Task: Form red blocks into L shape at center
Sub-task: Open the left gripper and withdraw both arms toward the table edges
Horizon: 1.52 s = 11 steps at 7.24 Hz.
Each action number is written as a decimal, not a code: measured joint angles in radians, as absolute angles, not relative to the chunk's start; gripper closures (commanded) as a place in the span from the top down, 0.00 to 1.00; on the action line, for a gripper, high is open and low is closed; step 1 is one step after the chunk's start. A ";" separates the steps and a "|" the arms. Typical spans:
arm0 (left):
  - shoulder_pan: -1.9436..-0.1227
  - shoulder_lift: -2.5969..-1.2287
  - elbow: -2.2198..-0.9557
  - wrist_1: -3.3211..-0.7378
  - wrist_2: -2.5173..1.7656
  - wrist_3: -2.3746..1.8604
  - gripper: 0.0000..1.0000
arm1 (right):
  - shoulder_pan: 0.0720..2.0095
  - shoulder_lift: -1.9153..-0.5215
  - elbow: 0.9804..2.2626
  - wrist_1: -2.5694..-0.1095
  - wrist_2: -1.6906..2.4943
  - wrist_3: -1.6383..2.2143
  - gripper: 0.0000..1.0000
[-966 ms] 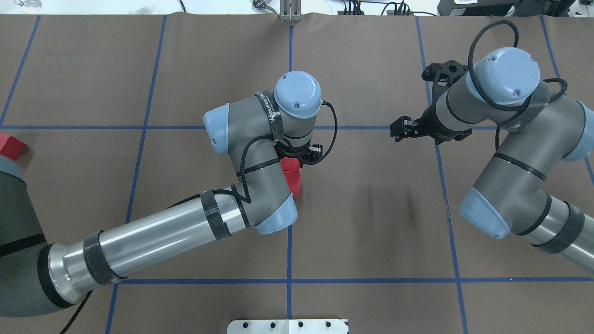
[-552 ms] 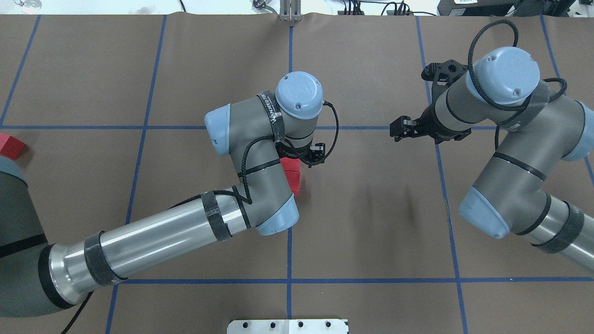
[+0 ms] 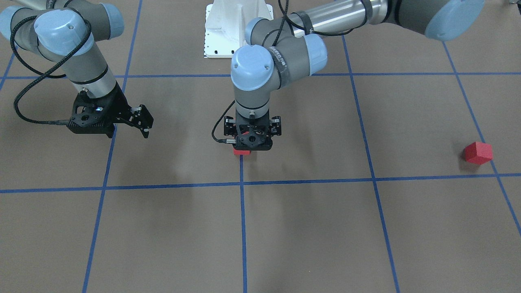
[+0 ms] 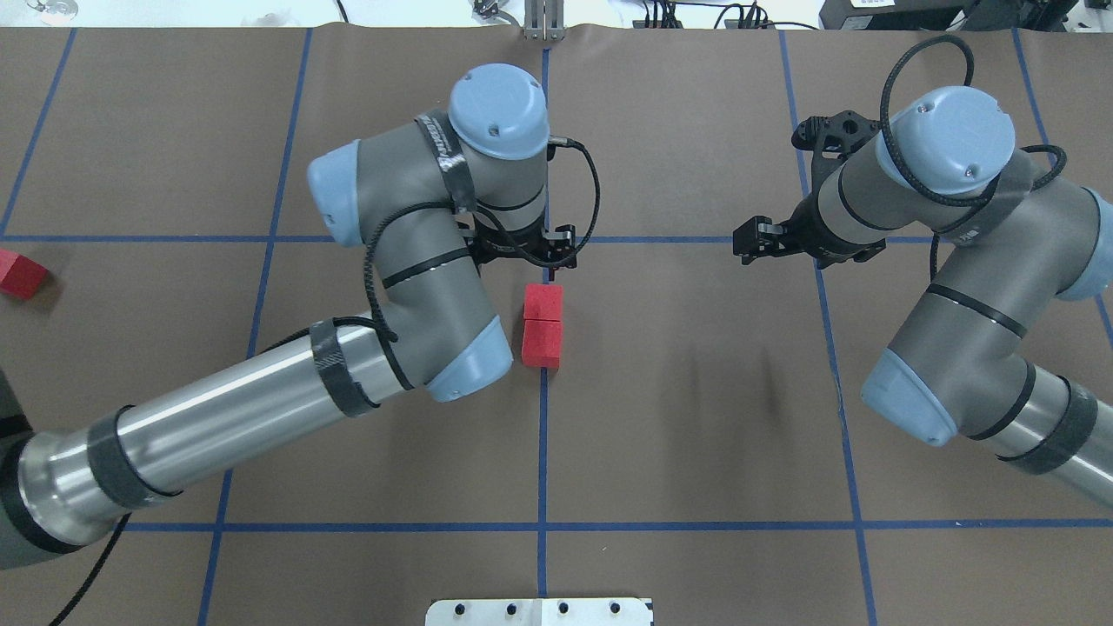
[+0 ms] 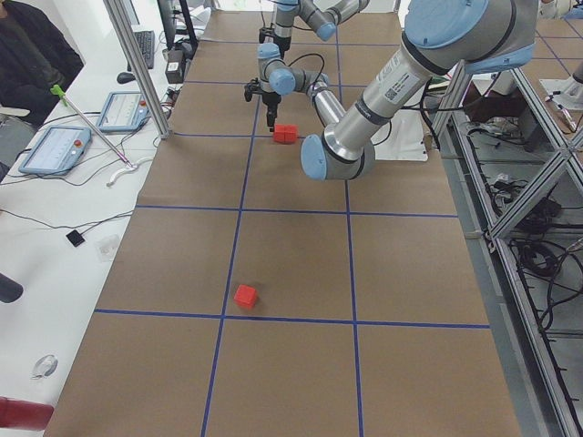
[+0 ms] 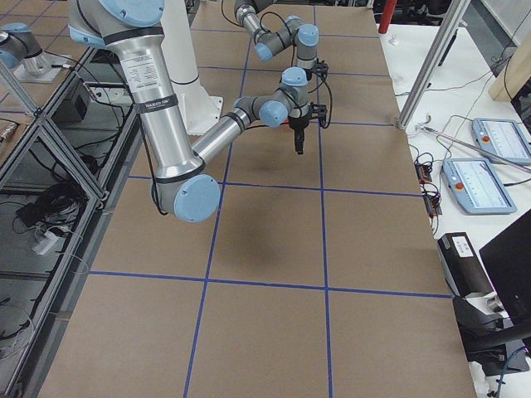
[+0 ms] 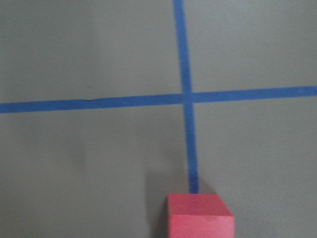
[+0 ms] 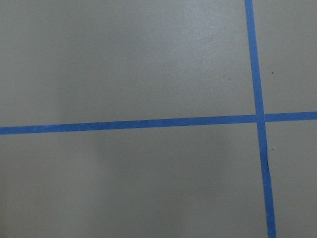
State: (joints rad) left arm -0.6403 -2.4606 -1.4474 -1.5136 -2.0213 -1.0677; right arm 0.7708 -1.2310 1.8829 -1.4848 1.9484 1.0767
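Red blocks (image 4: 543, 323) paired at center (image 4: 600, 391); third block (image 4: 22, 274) far off; left claw (image 4: 553, 261) empty, spread wide, may clip pair leaving.

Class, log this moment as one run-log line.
stage: L unfinished | center: two red blocks touching on tape line | third block: far left | left gripper: at pair's far end | right gripper: open

The nearer block (image 4: 541, 344) and the farther block (image 4: 543, 305) lie touching in a row on the desk's (image 4: 696, 417) middle tape line (image 4: 542, 452) — between the two cross lines (image 4: 696, 525). The left tool (image 4: 555, 259) hangs just beyond the farther block. The third block (image 4: 21, 274) lies well apart, far out on the left — the right tool (image 4: 753, 242) hangs well to the right.
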 measured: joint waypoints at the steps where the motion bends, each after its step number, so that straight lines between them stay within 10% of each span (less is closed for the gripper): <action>1: -0.683 -2.331 -1.589 -1.511 -2.059 -1.039 0.99 | 0.778 -1.231 1.882 -1.485 1.950 1.076 1.00; 5: -0.975 -1.854 -1.834 -1.603 -2.222 -0.702 0.99 | 0.851 -1.267 1.883 -1.487 2.012 1.036 1.00; 11: -1.265 -1.640 -1.570 -1.851 -2.312 -0.069 0.99 | 1.114 -1.494 1.876 -1.484 2.223 0.642 1.00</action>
